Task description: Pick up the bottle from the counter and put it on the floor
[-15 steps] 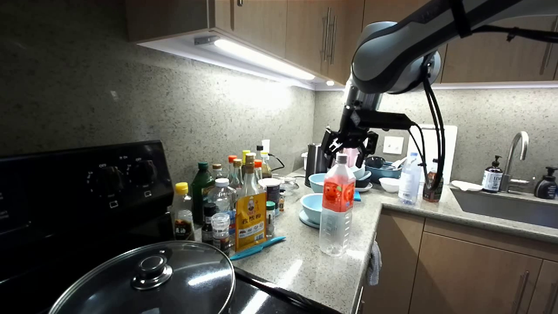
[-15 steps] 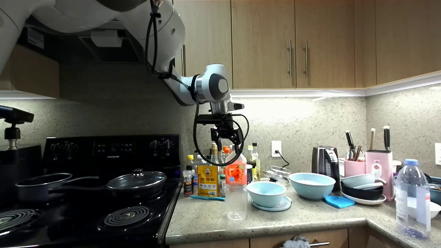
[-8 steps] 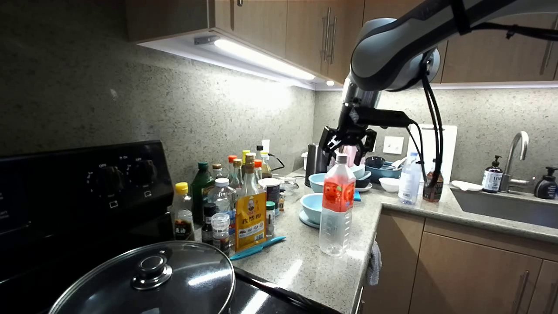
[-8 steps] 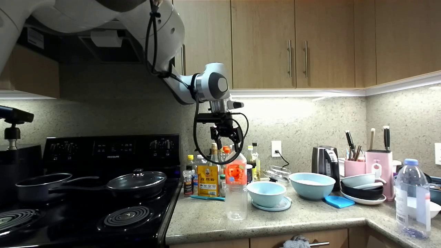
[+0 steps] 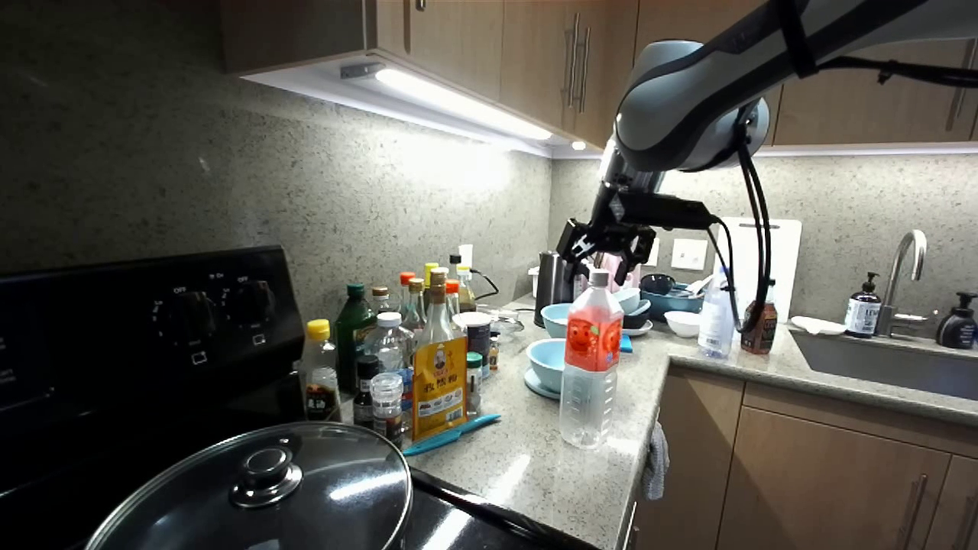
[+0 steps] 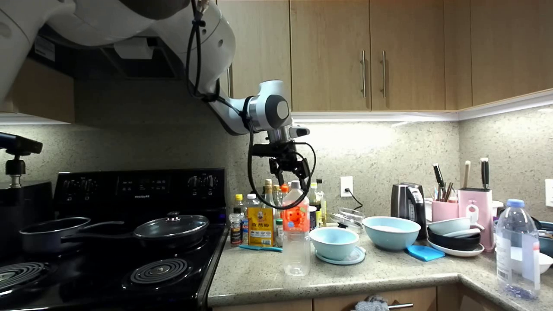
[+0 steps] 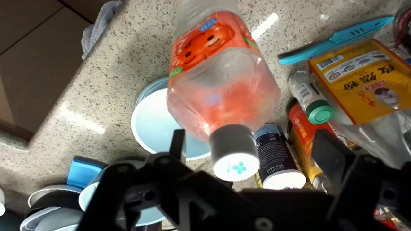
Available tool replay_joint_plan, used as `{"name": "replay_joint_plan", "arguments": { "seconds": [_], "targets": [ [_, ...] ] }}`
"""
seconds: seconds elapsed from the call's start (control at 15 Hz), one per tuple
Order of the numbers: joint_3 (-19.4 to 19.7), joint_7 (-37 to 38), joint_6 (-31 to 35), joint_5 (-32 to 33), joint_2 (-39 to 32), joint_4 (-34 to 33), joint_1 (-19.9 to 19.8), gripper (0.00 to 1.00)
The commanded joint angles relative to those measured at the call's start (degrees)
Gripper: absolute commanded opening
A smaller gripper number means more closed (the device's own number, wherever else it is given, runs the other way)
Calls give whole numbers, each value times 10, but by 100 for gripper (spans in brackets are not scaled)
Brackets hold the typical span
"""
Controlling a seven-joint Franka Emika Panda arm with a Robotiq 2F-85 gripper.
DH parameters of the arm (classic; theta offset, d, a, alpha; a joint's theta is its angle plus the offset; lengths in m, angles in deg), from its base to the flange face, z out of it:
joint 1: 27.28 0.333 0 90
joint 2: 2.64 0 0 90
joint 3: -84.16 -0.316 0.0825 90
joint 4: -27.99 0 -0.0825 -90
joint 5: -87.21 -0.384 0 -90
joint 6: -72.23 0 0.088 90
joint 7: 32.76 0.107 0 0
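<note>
One clear plastic bottle (image 5: 591, 374) stands upright on the grey speckled table (image 5: 527, 466), near its front edge. A red-orange label (image 5: 593, 340) with a smiling face wraps the upper part; the lower part is see-through. Its grey cap (image 7: 234, 150) has a white top with a small green mark.

The black claw (image 7: 252, 147) hangs by the cap, its two fingers (image 7: 177, 141) spread apart. In the wrist view the cap shows between them, off to one side, with a gap at either edge; in both exterior views the fingertips look about level with it. A grey and white robot arm (image 5: 688, 103) carries the claw from above.

Just beside the bottle, a light blue bowl (image 6: 333, 245) sits on a flat, pale blue disc (image 6: 352, 258). Towards the stove (image 6: 97, 276), a light blue knife (image 7: 340, 37) lies flat by an upright yellow packet (image 5: 440, 393), and assorted small bottles (image 5: 392, 340) crowd behind it along the wall.

Farther along are a larger blue bowl (image 6: 391, 236), a steel kettle (image 6: 402, 205) and a pink knife block (image 6: 477, 220). A second clear bottle (image 6: 517, 248), blue-capped, stands around the table's corner, near the sink (image 5: 886, 368).

At the opposite end, the black stove holds a pan (image 6: 170, 241) under a glass lid (image 6: 183, 222). Tan wooden cabinets (image 6: 330, 56) hang overhead.
</note>
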Motion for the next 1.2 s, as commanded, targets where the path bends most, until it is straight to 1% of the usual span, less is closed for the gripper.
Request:
{"name": "replay_joint_plan", "arguments": {
  "seconds": [0.0,0.07,0.53,1.13],
  "targets": [
    [10,22,15,14,-5,-4,2,100],
    [3,2,2,0,-2,-2,-1,100],
    [9,7,1,6,-3,-2,0,100],
    [6,2,3,-3,-3,-3,-2,100]
  ]
}}
